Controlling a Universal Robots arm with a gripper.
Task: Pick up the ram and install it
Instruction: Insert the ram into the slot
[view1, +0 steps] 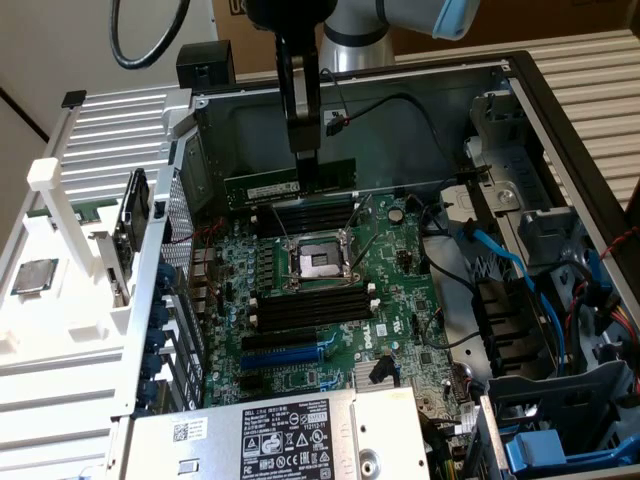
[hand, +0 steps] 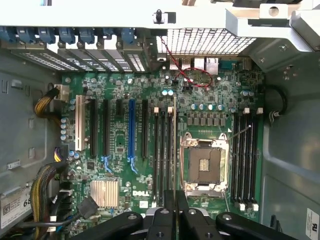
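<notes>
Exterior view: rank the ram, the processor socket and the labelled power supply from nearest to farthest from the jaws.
1. Ram: clamped in the jaws, above the board's far edge.
2. Processor socket: mid-board, lower in the view.
3. Power supply: at the view's bottom edge.

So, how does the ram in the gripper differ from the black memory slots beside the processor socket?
The ram is green with a white label; the memory slots are black. The ram hangs in the air, clamped by the gripper; the memory slots sit fixed on the motherboard. The ram is a thin board; the memory slots are empty channels. Both are long, narrow and look about equal in length.
</notes>
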